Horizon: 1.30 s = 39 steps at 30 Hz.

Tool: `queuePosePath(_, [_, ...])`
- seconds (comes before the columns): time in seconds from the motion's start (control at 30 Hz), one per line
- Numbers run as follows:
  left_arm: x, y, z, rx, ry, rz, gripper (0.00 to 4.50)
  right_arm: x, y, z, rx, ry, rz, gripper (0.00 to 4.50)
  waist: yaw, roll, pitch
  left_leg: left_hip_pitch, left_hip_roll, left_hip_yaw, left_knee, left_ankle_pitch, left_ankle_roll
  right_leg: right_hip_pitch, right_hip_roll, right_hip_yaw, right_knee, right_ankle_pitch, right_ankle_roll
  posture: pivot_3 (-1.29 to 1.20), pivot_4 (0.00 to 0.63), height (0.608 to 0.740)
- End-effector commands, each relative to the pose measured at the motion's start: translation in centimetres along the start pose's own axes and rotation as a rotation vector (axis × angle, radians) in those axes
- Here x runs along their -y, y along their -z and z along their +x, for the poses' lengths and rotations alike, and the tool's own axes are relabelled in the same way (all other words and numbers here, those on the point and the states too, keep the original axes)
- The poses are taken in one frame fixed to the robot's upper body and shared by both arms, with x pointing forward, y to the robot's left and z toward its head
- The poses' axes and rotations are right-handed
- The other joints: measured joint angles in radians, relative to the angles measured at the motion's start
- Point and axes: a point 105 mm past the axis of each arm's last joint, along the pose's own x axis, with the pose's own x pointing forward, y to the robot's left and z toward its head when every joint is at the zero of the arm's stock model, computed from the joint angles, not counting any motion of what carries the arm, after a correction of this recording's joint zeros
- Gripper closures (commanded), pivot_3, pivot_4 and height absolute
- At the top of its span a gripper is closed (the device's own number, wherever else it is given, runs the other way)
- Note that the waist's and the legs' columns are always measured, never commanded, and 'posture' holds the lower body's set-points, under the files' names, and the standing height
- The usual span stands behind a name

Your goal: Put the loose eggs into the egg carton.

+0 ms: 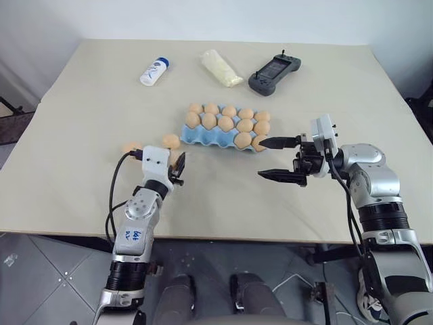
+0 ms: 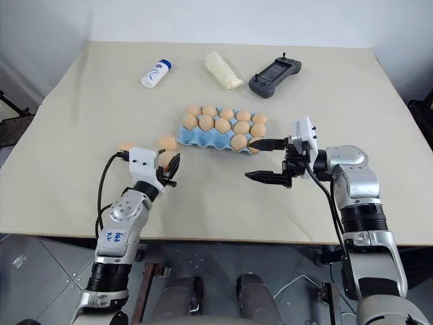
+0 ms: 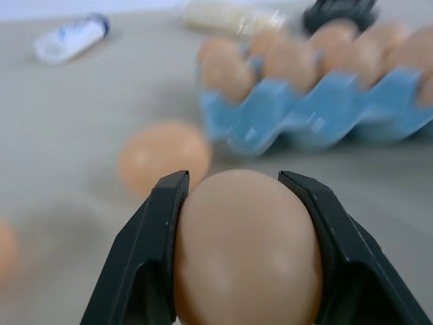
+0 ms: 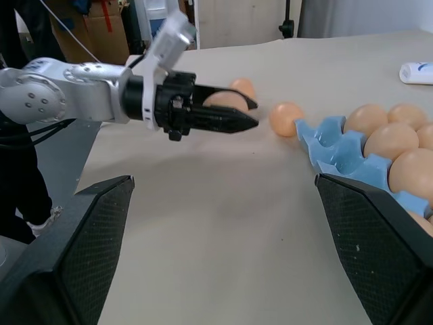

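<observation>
The light blue egg carton (image 1: 197, 136) lies mid-table, with several pale orange eggs in its cups. My left gripper (image 1: 178, 169) hovers just left of and nearer than the carton, shut on one loose egg (image 3: 247, 244), which sits between the two black fingers (image 3: 152, 223). Two more loose eggs lie on the table by the carton's left end: one close to it (image 1: 170, 141), one farther left (image 1: 130, 146). My right gripper (image 1: 262, 160) stands open at the carton's right end, pointing left, with nothing between its fingers.
At the back of the table lie a white bottle (image 1: 154, 71), a white lumpy plastic-wrapped packet (image 1: 221, 68) and a dark grey handheld controller (image 1: 274, 73). Bare tabletop stretches in front of the carton up to the near edge.
</observation>
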Motion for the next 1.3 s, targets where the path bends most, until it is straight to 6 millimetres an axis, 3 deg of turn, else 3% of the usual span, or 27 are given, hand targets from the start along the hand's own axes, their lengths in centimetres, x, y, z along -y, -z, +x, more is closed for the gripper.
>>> queuePosePath(0.03, [2.4,-3.4,1.9,0.116,0.050,0.004,2.70,0.1,-0.7,0.0,0.021,0.007,-0.033,0.00,0.002,-0.001,0.001,0.000,0.000,0.000,0.000,0.000,0.000,0.000,0.000,0.000,0.000,0.000,0.000,0.00,0.150,0.740])
queuePosePath(0.17, [4.7,-5.1,4.4,0.192,0.103,0.010,2.70,0.0,-0.9,0.0,0.028,0.016,-0.041,0.00,0.003,-0.001,0.001,0.000,0.000,0.000,0.002,0.000,0.001,0.002,0.001,0.000,-0.002,0.002,0.002,0.00,0.150,0.740])
queuePosePath(0.43, [5.9,-5.1,8.8,0.202,0.133,-0.028,2.70,-0.4,-1.3,-1.2,0.046,0.047,-0.059,0.00,0.002,-0.001,0.001,0.000,0.000,0.000,0.001,0.000,0.002,0.004,0.002,0.000,-0.007,0.005,0.004,0.00,0.150,0.740])
queuePosePath(0.73, [7.8,-3.5,10.4,0.147,0.232,-0.032,2.70,0.6,-2.0,-1.8,0.116,0.141,-0.094,0.00,0.003,-0.002,0.001,0.000,0.000,0.000,0.001,0.000,0.002,0.004,0.001,0.000,-0.009,0.005,0.004,0.00,0.150,0.740])
queuePosePath(0.83, [8.3,-3.3,10.6,0.135,0.258,-0.022,2.70,1.7,-2.7,-2.0,0.164,0.209,-0.106,0.00,0.000,-0.002,0.001,0.000,0.000,0.001,0.001,0.000,0.002,0.004,0.001,0.000,-0.008,0.005,0.004,0.00,0.150,0.740])
queuePosePath(1.07, [8.4,-3.2,10.8,0.122,0.265,-0.021,2.70,2.5,-2.1,-2.4,0.170,0.249,-0.097,0.00,0.002,-0.002,0.001,0.000,0.000,0.001,0.002,0.001,0.001,0.003,0.001,0.000,-0.007,0.005,0.004,0.00,0.150,0.740])
queuePosePath(1.1, [8.5,-3.1,10.9,0.114,0.264,-0.022,2.01,2.5,-2.1,-2.4,0.169,0.249,-0.096,0.00,0.002,-0.002,0.001,0.000,0.000,0.001,0.002,0.001,0.001,0.003,0.001,0.001,-0.007,0.005,0.004,0.00,0.150,0.740])
queuePosePath(1.3, [9.3,-3.1,10.8,0.107,0.309,-0.016,0.15,2.6,-1.9,-2.4,0.159,0.251,-0.091,0.00,0.002,-0.002,0.001,0.000,0.000,0.001,0.001,0.001,0.001,0.003,0.001,0.001,-0.007,0.005,0.004,0.00,0.150,0.740])
